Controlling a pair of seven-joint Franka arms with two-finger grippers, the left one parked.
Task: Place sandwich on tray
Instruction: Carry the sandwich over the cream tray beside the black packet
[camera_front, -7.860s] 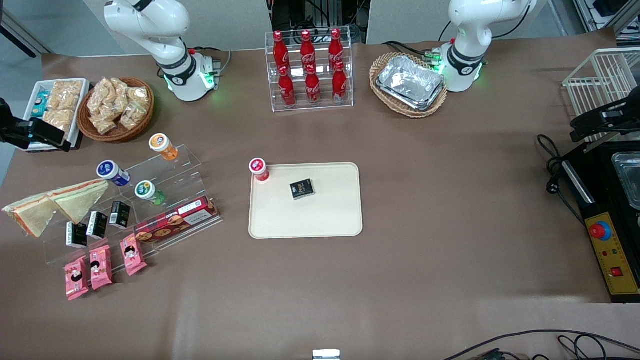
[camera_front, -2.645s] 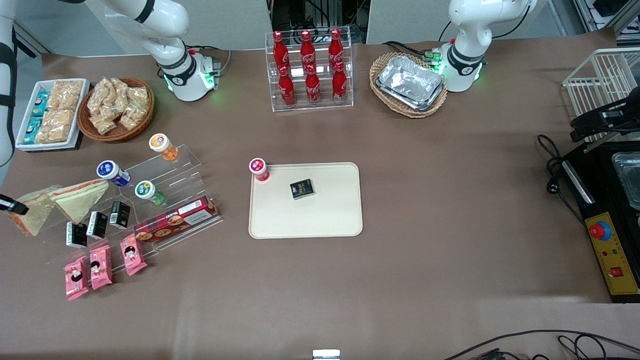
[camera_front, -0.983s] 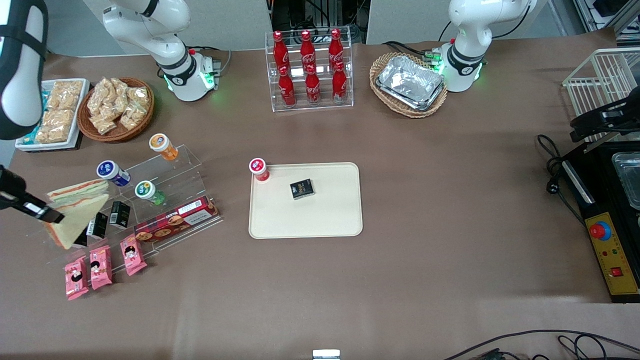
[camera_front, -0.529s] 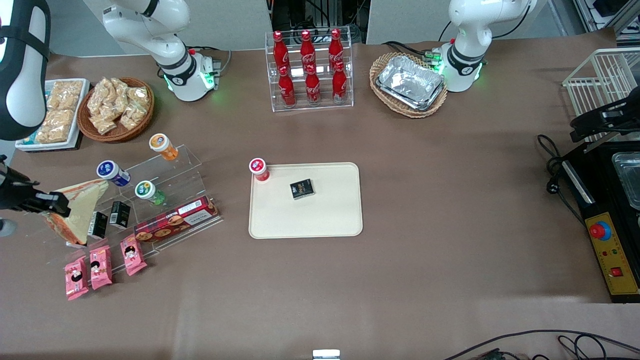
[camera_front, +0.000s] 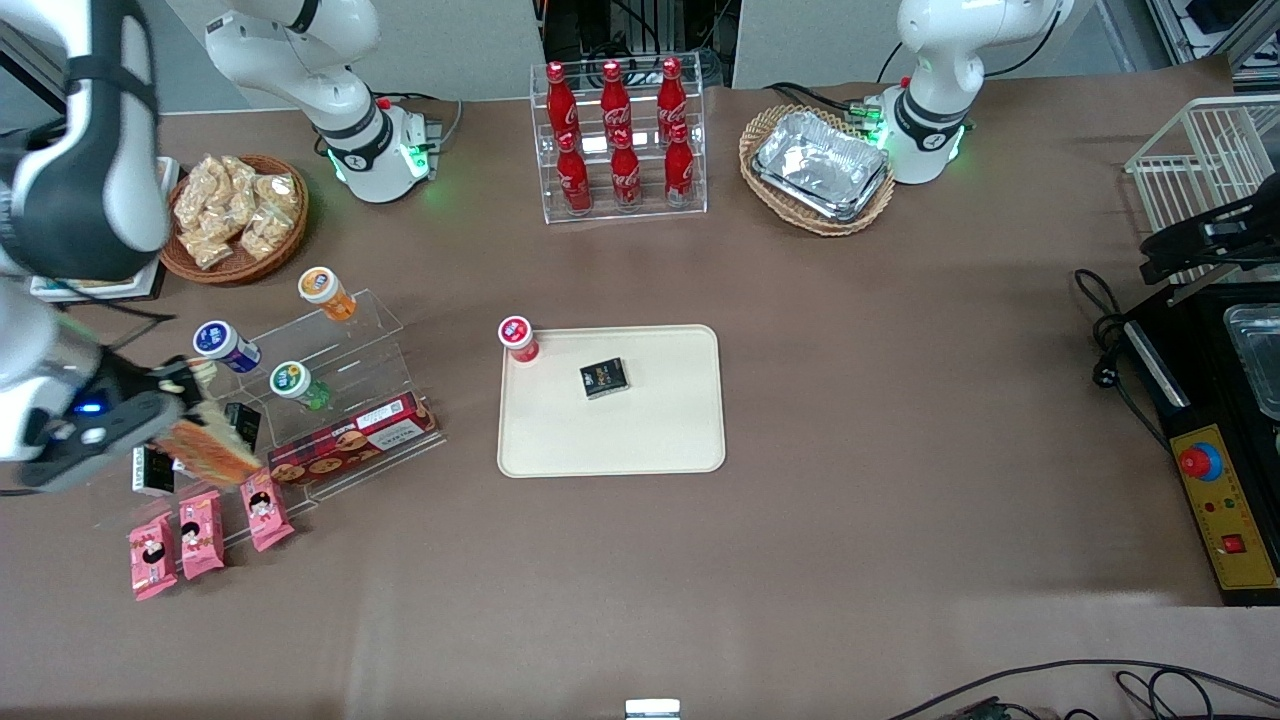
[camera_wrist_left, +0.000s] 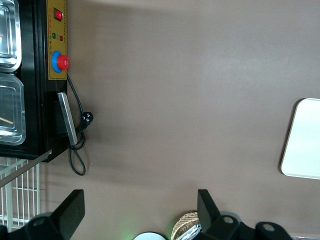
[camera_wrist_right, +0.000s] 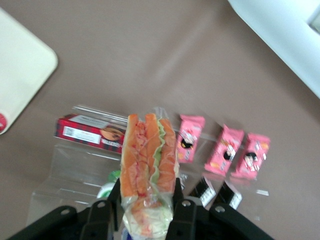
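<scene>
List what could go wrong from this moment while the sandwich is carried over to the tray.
1. The gripper pinches the sandwich only at one end, so the slick clear wrap may slip and drop it onto the acrylic stand.
2. It hangs just above the stand, so a low sweep could knock the green-capped bottle or the red biscuit box.
3. The tray already holds a black box and a red-capped bottle; a careless landing could hit them.

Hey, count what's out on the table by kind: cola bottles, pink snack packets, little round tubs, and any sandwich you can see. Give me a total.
Cola bottles: 6
Pink snack packets: 3
Round tubs: 4
Sandwich, clamped in the gripper above the clear stand: 1
Total: 14
</scene>
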